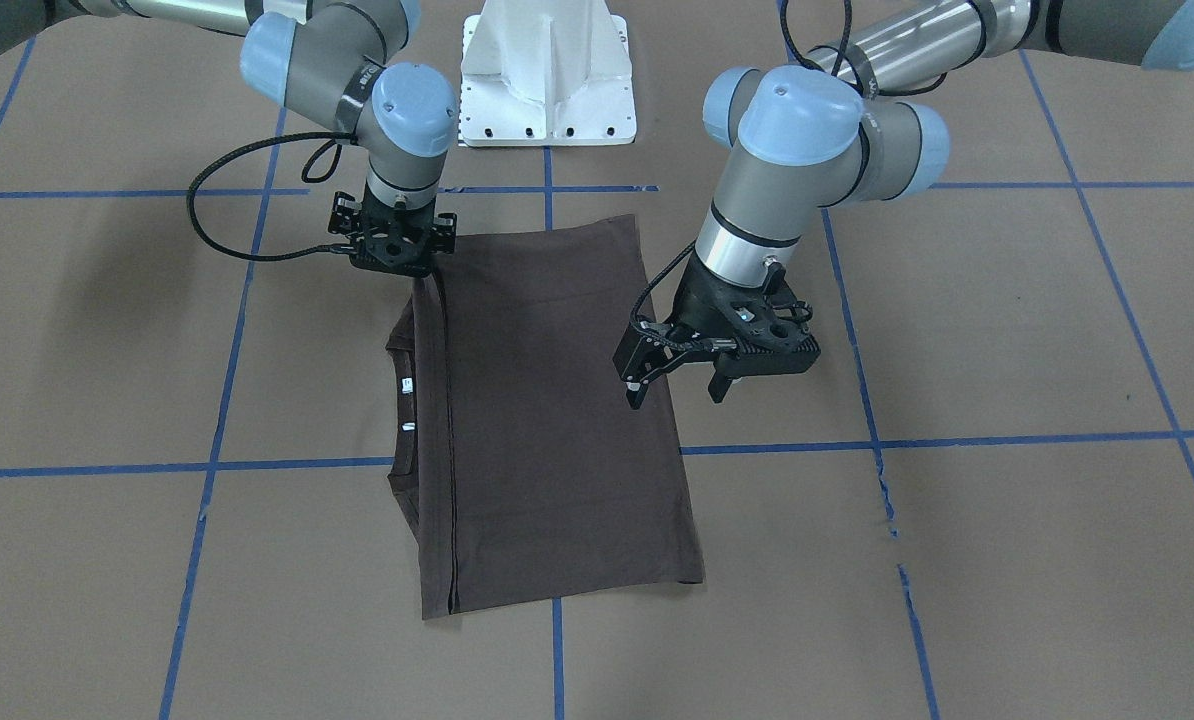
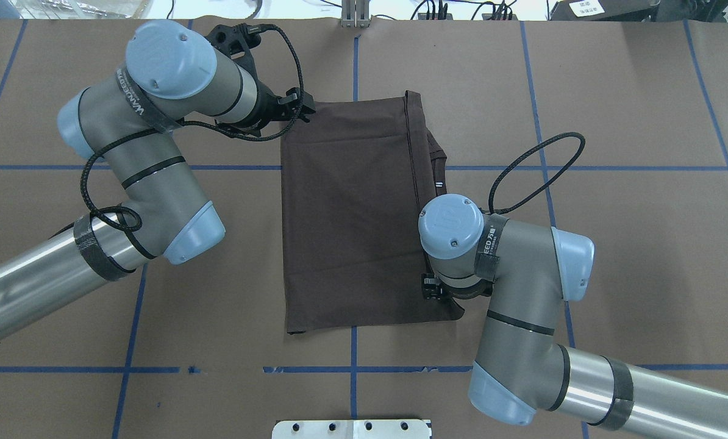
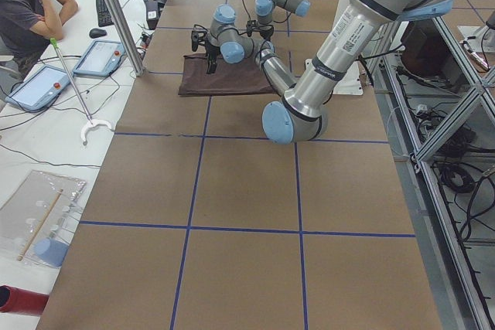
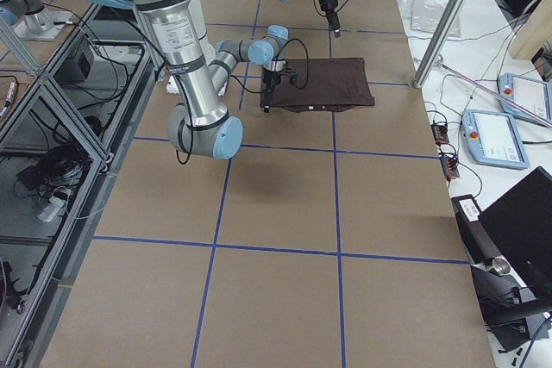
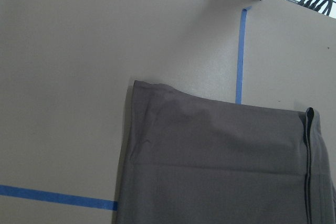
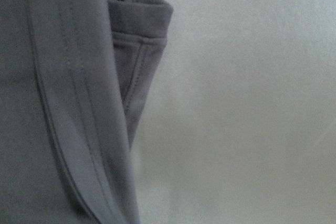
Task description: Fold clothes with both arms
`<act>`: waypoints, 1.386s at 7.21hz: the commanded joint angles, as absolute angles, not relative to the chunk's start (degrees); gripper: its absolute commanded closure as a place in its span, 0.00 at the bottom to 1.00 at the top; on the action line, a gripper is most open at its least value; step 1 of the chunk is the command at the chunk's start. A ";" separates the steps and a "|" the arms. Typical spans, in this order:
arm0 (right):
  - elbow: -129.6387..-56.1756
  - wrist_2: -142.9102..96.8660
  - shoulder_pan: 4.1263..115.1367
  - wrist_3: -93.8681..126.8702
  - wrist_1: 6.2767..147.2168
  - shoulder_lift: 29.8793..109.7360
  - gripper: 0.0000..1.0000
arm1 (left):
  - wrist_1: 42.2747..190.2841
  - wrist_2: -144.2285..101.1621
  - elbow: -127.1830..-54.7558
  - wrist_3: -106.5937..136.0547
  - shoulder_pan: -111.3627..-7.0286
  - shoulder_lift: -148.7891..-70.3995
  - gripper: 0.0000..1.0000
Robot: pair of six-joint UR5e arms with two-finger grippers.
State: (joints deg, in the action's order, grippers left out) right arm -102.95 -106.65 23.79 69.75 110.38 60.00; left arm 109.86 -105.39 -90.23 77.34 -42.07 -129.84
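Overhead exterior reads plainly from one side to the other. At 9 o'clock the left arm (image 2: 157, 158), a smooth grey tube with pale blue caps and a braided black cable, reaches to the 11 o'clock corner of the T-shirt (image 2: 352, 213). The left jaws are spread and empty. In the front-facing view their fingers (image 1: 635, 390) hang clear above the cloth, and the wrist camera looks down on that corner from a height. We judge the arm is held high to line up on the corner before dropping.

The T-shirt lies at the centre of the desk (image 2: 614, 122), flat and folded to a near rectangle. It is a soft, matte, dark grey-brown knit with faint creases. A double-stitched hem (image 2: 414, 152) runs along its 3 o'clock side, and past it the ribbed collar (image 2: 436, 160) and a small white tag (image 2: 439, 185) poke out. The desk wears a brown paper-like sheet crossed by blue tape (image 2: 217, 167).

At 5 o'clock the right arm (image 2: 522, 268) bends steeply down over the shirt's 5 o'clock corner. Its wrist hides the right jaws, and its own camera shows only stitched cloth close up, so we cannot tell whether they are released or clenched. We take that low stance to mean it is at the hem corner. Limp jersey will sag unless both corners move together.
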 commanded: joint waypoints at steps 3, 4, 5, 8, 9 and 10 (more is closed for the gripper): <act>-103.01 -105.29 24.52 67.42 109.95 62.22 0.00 | 109.95 -105.38 -90.18 77.34 -42.01 -129.81 0.00; -102.92 -105.21 25.22 65.93 110.04 62.40 0.00 | 109.95 -105.38 -90.26 77.34 -42.01 -129.81 0.00; -103.09 -104.94 25.40 65.92 109.95 63.19 0.00 | 109.95 -105.38 -90.18 77.34 -41.92 -129.81 0.00; -104.49 -105.56 29.08 64.26 108.99 62.23 0.00 | 109.86 -105.47 -90.44 77.25 -42.01 -129.81 0.00; -105.02 -106.77 31.27 63.99 105.68 61.18 0.00 | 109.78 -105.56 -90.79 77.17 -42.01 -129.81 0.00; -106.42 -109.31 33.29 63.98 103.90 60.82 0.00 | 110.04 -105.56 -90.97 77.52 -41.49 -129.29 0.00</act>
